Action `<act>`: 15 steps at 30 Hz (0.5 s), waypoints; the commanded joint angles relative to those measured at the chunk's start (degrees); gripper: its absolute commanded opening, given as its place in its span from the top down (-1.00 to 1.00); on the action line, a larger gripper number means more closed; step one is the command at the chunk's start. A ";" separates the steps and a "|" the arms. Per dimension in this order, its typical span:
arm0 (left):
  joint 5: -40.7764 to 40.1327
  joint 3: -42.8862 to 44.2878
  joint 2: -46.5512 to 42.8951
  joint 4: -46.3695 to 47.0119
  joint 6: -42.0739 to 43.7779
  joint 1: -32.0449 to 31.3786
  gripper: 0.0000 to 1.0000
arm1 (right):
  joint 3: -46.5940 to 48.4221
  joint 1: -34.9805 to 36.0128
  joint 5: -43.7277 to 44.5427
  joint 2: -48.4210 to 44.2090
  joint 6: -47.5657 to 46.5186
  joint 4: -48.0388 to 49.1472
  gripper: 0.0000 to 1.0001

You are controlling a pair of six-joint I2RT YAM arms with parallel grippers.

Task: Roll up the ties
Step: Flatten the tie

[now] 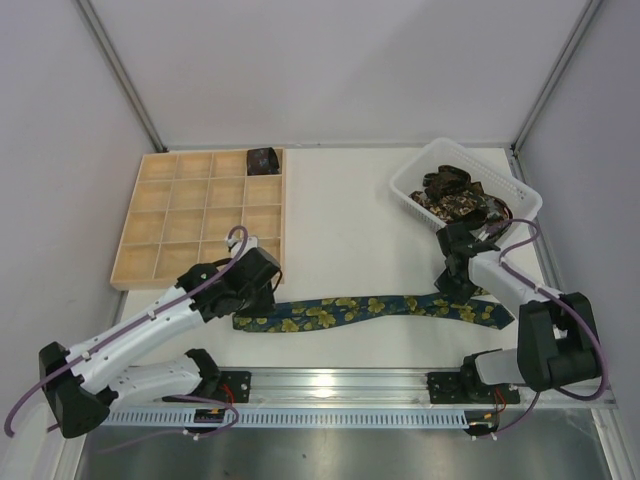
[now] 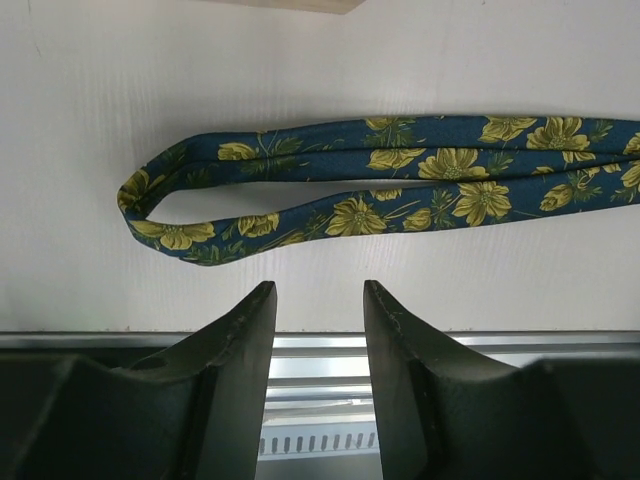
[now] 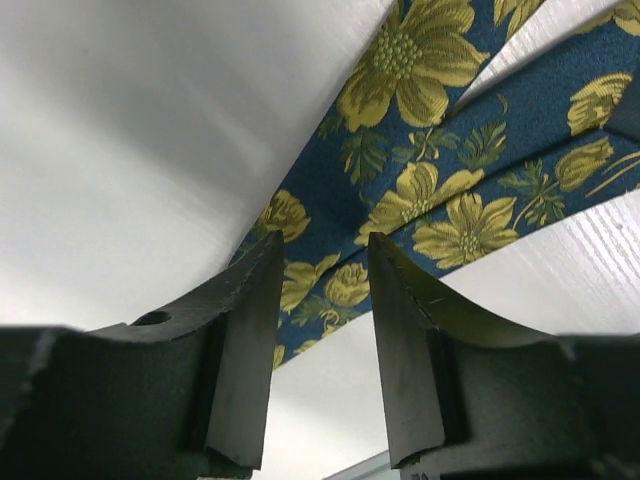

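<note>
A navy tie with yellow-green flowers lies folded double across the near part of the table. Its folded loop end is at the left. My left gripper hovers at that end; in the left wrist view its tips stand open just short of the tie, nothing between them. My right gripper is over the tie's right portion. In its own view the jaws stand open just above the flowered fabric. More dark ties lie in the basket.
A white slotted basket stands at the back right, close behind my right arm. A pale wooden grid tray sits at the left, with a rolled dark tie in its far right cell. A metal rail runs along the near edge.
</note>
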 commanded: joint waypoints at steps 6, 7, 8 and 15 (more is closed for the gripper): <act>-3.11 3.18 1.94 5.26 9.58 0.28 0.10 | -0.10 -1.46 1.39 4.26 1.36 2.45 0.49; -3.11 3.01 1.94 5.71 10.89 0.28 0.10 | -0.18 -1.55 1.47 4.44 1.45 2.18 0.52; -3.11 2.92 1.94 6.15 11.34 0.28 0.10 | -0.18 -1.55 1.65 4.61 1.71 2.01 0.55; -3.11 1.60 1.59 8.87 14.86 0.28 0.10 | 2.01 -1.55 3.58 4.00 3.91 -1.94 1.00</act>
